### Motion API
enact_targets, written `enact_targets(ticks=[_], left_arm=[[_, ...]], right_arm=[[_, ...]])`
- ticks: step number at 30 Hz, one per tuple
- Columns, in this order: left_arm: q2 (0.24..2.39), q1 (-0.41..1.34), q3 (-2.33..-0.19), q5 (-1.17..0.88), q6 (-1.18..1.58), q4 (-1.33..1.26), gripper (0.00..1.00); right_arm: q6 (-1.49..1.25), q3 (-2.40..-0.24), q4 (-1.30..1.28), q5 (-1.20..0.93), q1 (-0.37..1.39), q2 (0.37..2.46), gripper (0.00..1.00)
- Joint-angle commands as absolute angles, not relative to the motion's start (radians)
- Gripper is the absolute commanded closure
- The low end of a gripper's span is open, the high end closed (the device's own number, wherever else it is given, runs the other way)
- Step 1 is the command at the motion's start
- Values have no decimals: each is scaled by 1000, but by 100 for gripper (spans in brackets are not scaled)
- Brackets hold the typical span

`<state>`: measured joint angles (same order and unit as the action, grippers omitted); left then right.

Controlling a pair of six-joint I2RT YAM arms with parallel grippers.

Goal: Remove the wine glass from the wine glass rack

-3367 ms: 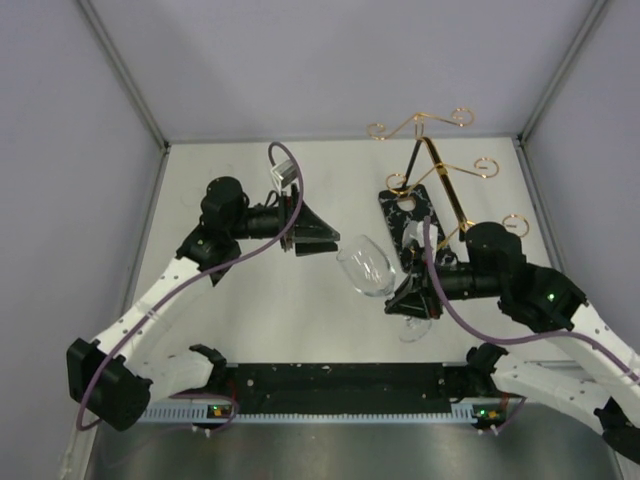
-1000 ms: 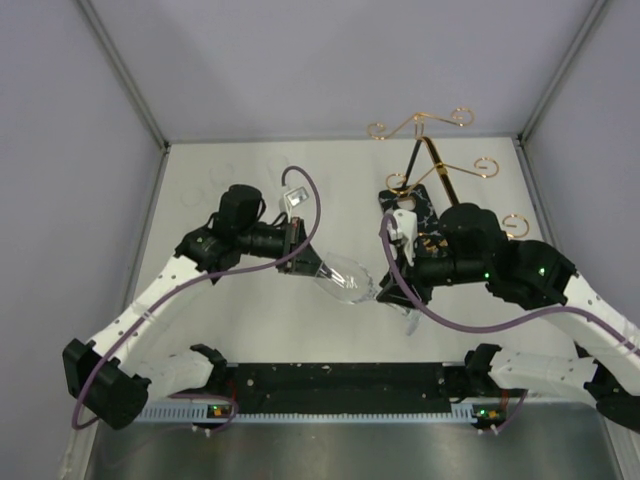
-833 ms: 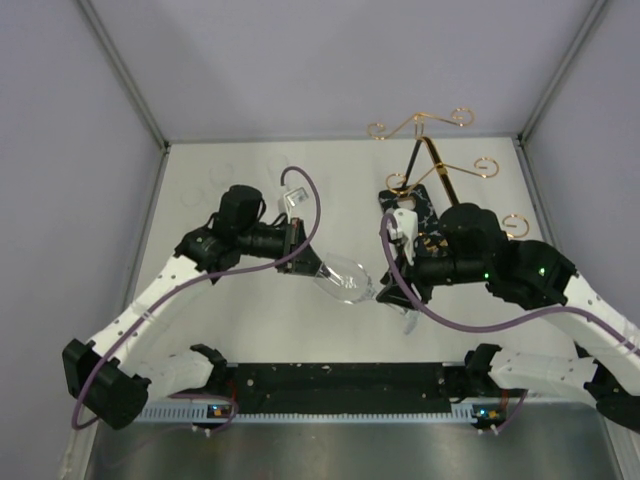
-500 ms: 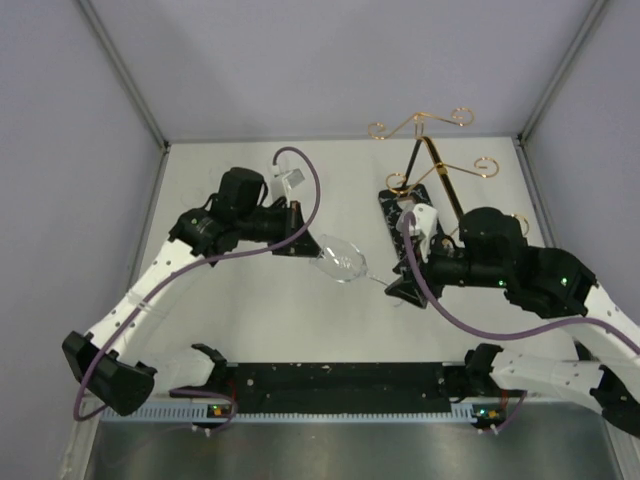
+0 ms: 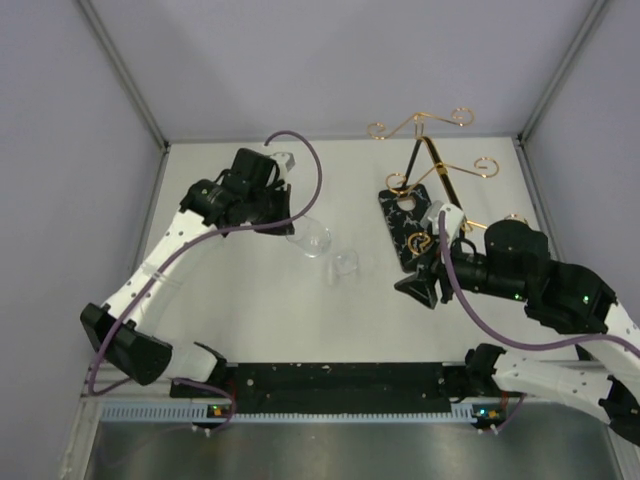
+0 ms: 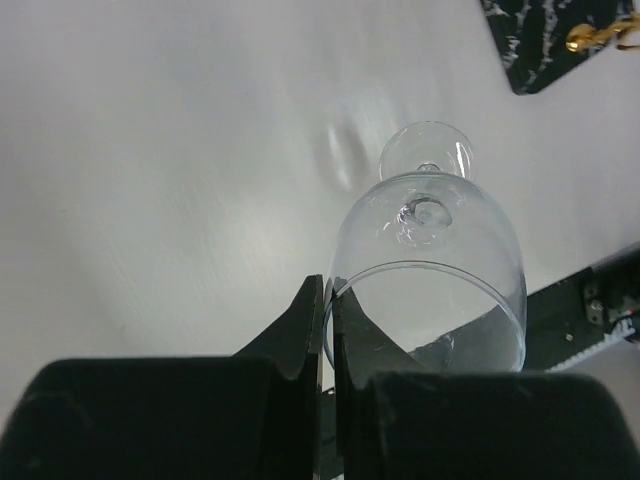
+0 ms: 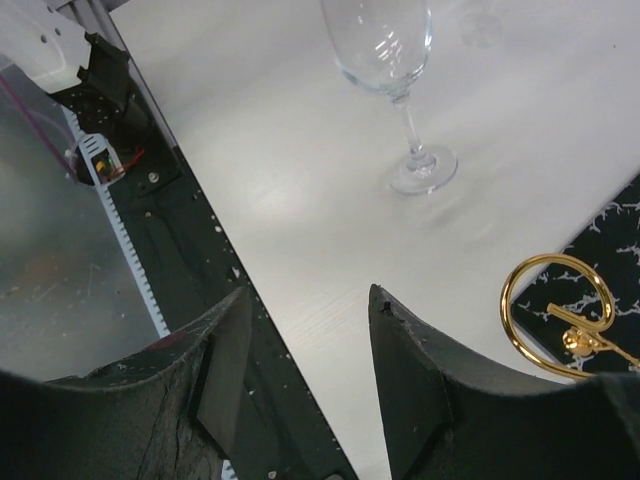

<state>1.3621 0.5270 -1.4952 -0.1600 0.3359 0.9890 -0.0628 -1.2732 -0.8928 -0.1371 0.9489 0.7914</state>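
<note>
The clear wine glass (image 5: 316, 241) is held upright off the rack, its foot (image 5: 345, 267) above the white table left of the rack. My left gripper (image 5: 298, 232) is shut on the bowl's rim; in the left wrist view the fingers (image 6: 310, 310) pinch the rim (image 6: 345, 285) from above, with the foot (image 6: 425, 155) below. My right gripper (image 5: 415, 287) hangs open and empty to the right of the glass. Its wrist view shows the wine glass (image 7: 385, 50) ahead of the spread gripper (image 7: 310, 300). The gold wine glass rack (image 5: 432, 150) rises from a black marbled base (image 5: 408, 228) at the back right.
Grey walls close in the table on the left, back and right. A black rail (image 5: 340, 385) with the arm bases runs along the near edge, also seen in the right wrist view as the black rail (image 7: 190, 240). A gold curl of the rack (image 7: 555, 310) lies close to the right fingers.
The left gripper swung the glass from lying sideways to upright and carried it left and back. The right gripper opened, let go of the stem and drew back to the right.
</note>
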Motion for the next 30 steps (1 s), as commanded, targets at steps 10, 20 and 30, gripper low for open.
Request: enact_targets(ticks=[10,20,30], left_arm=[[1497,370,-1693,32,287,976,100],[1658,331,-1836,205,285,1051,100],[1715,328,-1875,362,278,1152,100]], right_arm=[[-187,-1152,-764,-84,959,767,48],[-207,-1078,-723,-86,959,744,45],[-181,-1029,-709,-72,957,745,42]])
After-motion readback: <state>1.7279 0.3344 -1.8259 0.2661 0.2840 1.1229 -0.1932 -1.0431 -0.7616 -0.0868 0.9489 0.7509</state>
